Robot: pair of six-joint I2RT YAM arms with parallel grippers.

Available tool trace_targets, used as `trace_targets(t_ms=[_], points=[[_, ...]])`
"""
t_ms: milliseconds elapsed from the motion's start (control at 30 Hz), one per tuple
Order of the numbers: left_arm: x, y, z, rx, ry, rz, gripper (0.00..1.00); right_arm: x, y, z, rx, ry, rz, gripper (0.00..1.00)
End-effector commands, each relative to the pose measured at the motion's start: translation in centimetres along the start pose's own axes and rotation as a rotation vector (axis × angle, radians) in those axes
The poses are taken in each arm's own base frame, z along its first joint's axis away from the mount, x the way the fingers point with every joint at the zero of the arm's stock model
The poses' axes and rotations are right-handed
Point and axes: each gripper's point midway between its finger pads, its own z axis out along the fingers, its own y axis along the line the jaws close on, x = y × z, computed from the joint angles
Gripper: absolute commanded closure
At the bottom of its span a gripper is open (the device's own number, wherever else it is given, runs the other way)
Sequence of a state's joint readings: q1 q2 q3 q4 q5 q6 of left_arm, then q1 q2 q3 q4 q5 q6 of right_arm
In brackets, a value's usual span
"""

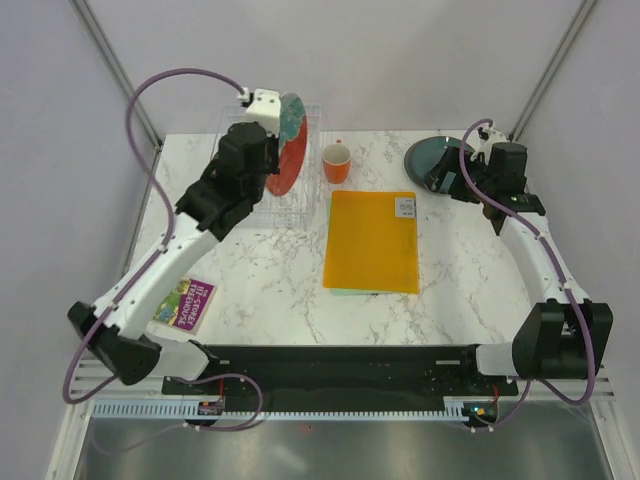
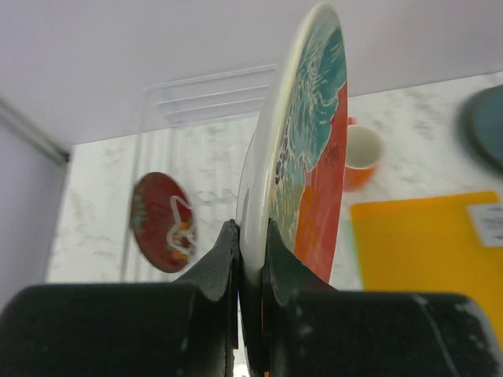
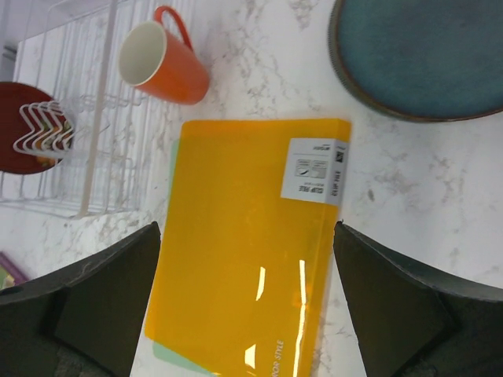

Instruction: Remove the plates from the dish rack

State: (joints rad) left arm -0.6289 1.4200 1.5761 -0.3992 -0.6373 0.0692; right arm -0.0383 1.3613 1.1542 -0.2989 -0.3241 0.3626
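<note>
From the top camera, the left gripper (image 1: 275, 110) is at the far left of the table (image 1: 260, 270), over the dish rack (image 1: 300, 205), and has the patterned plate (image 1: 292, 150) by its rim. The plate stands on edge, seen almost edge-on, its long axis running near to far and its red and teal face turned right. Whether its lower edge touches the rack cannot be told. Just right of the rack stands an orange cup (image 1: 337, 162), and nearer lies a yellow-orange folder (image 1: 372, 240). A dark teal plate (image 1: 425, 155) lies flat at the far right, with the right gripper (image 1: 447, 182) at its near right edge. A purple booklet (image 1: 188, 303) lies near left.

The left wrist camera shows the grip itself: both fingers (image 2: 224, 263) are pressed tight on the plate's rim (image 2: 314, 157), the plate rising upright between them with its pale back to the left. Behind it, a dark red plate (image 2: 161, 224) stands in the clear rack (image 2: 204, 94), which the top view hides behind the arm.

The right wrist camera shows the right gripper (image 3: 245, 232) spread wide and holding nothing, hovering to the right of the folder (image 3: 236, 259), whose white label (image 3: 314, 169) is plain here. The teal plate (image 3: 424, 55) lies flat, apart from the fingers, with the cup (image 3: 161, 63) upright beside the rack (image 3: 78, 157).
</note>
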Motion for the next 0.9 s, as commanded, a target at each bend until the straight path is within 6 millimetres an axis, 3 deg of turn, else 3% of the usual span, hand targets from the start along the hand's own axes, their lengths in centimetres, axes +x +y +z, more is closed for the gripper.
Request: trace_targets(t_ms=[0,200,433,667,700,867], points=[[-5.0,-4.1,-5.6,0.388,-0.147,-0.409,0.98,0.5,5.4,-0.5,-0.219,-0.017,-0.031,0.02],[-2.5,-8.0,-6.5,0.568,-0.099,-0.571,0.98,1.7,9.1,-1.3,-0.335,-0.016,-0.029,0.02],[-1.0,-10.7,-7.3,0.695,-0.052,-0.719,0.98,3.4,12.0,-1.3,-0.435,0.017,0.012,0.02],[-1.8,-10.6,-8.4,0.743,-0.106,-0.803,0.98,4.8,13.0,-0.4,-0.476,0.036,0.019,0.02],[-1.1,-10.7,-8.3,0.750,-0.096,-0.810,0.98,5.3,13.0,-0.3,-0.481,0.047,0.025,0.02],[-1.2,-10.4,-8.9,0.800,-0.124,-0.885,0.98,6.2,13.3,-0.1,-0.520,0.063,0.039,0.02]])
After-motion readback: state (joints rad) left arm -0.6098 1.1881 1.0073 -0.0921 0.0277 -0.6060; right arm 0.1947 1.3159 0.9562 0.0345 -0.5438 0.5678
